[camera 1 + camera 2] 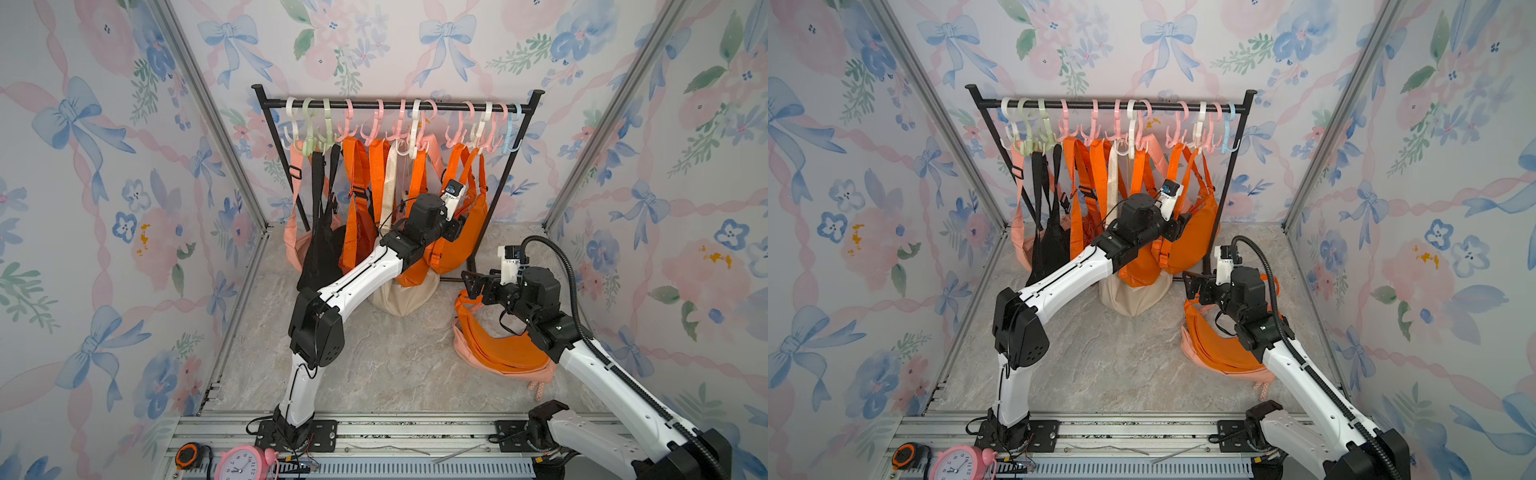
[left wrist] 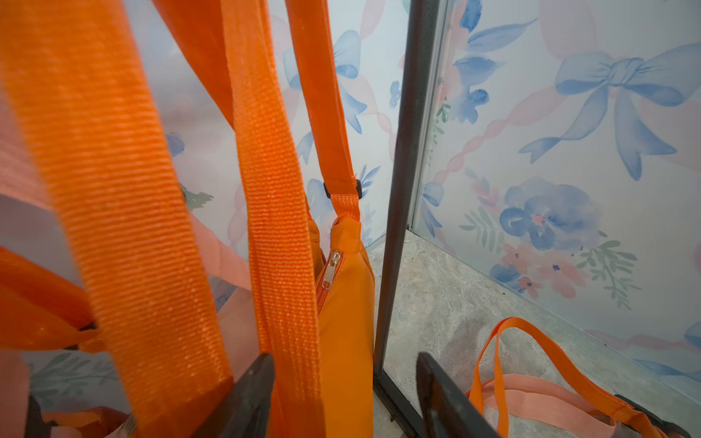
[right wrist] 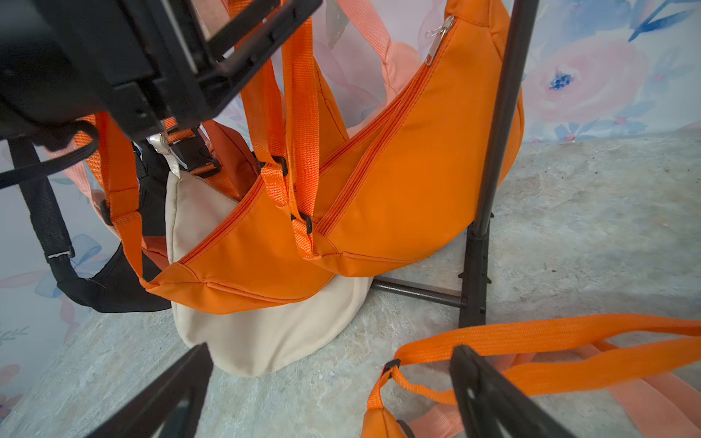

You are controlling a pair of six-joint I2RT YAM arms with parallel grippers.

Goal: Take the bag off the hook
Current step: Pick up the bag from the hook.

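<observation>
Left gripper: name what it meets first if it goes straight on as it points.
The left gripper, jaws open, would likely meet the hanging orange strap first, with the orange bag just behind; depth is unclear.

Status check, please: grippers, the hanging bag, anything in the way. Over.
Left gripper open among orange straps. Right gripper open over orange bag on floor. Hanging orange bag not yet unhooked. Rack post close beside left jaws.

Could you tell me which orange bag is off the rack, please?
The orange bag lying on the floor by the right gripper; the others hang on the rack.
</observation>
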